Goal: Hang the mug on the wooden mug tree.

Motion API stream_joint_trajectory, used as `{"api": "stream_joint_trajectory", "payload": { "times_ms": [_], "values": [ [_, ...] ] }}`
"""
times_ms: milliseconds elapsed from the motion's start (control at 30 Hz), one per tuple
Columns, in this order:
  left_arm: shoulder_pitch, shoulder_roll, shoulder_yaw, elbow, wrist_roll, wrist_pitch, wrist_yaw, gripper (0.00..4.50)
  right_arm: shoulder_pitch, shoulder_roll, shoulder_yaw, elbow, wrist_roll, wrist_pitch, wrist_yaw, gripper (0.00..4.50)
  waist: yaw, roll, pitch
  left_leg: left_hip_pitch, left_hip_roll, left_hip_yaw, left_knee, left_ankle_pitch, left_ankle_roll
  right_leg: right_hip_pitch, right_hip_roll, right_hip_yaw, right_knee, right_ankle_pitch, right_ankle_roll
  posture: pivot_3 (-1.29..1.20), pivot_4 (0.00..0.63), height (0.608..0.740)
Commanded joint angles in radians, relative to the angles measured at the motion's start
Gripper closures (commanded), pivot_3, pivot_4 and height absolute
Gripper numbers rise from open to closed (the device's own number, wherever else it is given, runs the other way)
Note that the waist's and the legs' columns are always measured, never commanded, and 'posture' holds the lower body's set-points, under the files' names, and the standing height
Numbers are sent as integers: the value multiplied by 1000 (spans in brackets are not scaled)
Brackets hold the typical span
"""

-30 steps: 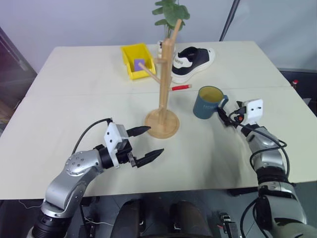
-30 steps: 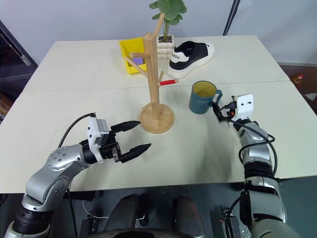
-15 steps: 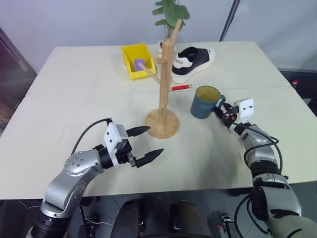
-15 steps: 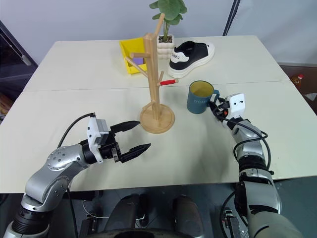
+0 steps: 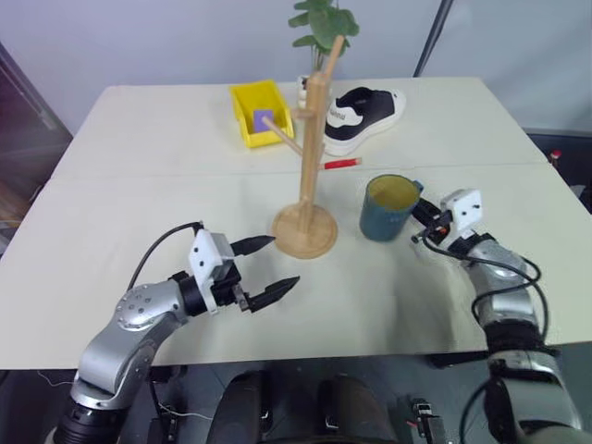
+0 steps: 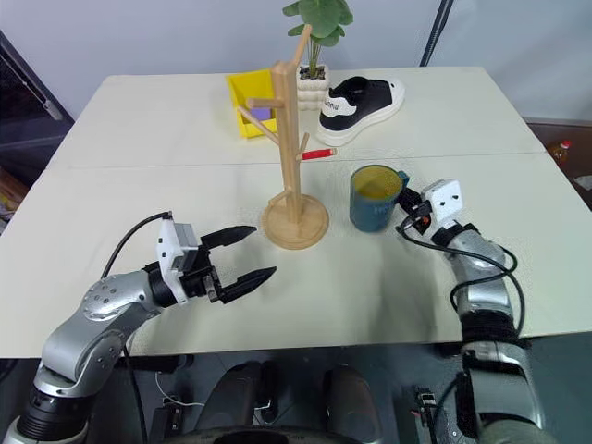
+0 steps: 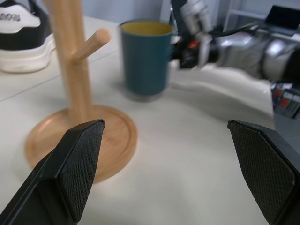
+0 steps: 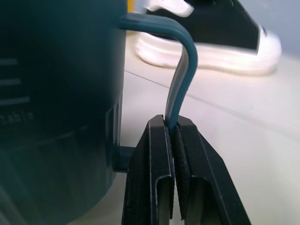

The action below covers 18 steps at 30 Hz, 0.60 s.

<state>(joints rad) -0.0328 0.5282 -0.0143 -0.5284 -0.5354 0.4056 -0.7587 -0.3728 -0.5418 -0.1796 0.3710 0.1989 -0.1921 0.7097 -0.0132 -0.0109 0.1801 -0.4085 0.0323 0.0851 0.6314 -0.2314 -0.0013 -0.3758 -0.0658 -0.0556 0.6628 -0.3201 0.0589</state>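
Since the earlier frame the right pincer (image 8: 174, 140) has gone from wide open beside the handle to clamping it, and the mug (image 5: 388, 207) is now sitting nearer the wooden mug tree (image 5: 310, 166) than it was. The right wrist view is showing both black fingers (image 8: 154, 178) pressing flat against the lower part of the mug's loop handle (image 8: 180, 79), with no gap remaining between them and the handle strip. The mug is standing upright, yellow inside facing up, just to the right of the tree's round disc base (image 5: 303, 231) and apart from it; whether its bottom is resting on the worktop (image 5: 139, 194) or raised slightly cannot be told. No peg is carrying the mug.

The left pincer (image 5: 265, 268) is hovering low over the worktop, in front and to the left of the tree base, with its fingers spread wide and gripping nothing.

Behind the tree, a yellow bin (image 5: 257, 113), a black-and-white sneaker (image 5: 363, 117) and a potted plant (image 5: 322, 23) are sitting on the far half of the worktop
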Motion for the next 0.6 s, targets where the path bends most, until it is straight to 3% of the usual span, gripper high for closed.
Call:
{"api": "stream_joint_trajectory", "payload": {
  "times_ms": [33,133,233,600],
  "values": [
    [-14,26,58,18,-30,-16,-30,0,87,-113,21,-483,44,156,50,4486,0,5,2,-1,0,0,0,0,0,-1,0,0,0,0,0,0,150,740],
    [-40,39,72,52,-41,-16,-51,0,103,-162,36,-676,68,279,47,4486,-6,5,3,0,2,0,-1,0,-1,-2,2,0,1,0,0,0,150,740],
    [-71,43,76,77,-52,-12,-68,0,69,-194,45,-745,68,344,47,4486,1,4,3,1,2,-1,0,1,-1,-1,2,0,1,0,0,0,150,740],
    [-87,44,138,25,-161,41,-48,0,-92,-201,115,-654,35,337,105,4486,-1,0,5,-1,1,0,0,0,-1,-1,1,0,-1,0,0,0,150,740]
  ]
}}
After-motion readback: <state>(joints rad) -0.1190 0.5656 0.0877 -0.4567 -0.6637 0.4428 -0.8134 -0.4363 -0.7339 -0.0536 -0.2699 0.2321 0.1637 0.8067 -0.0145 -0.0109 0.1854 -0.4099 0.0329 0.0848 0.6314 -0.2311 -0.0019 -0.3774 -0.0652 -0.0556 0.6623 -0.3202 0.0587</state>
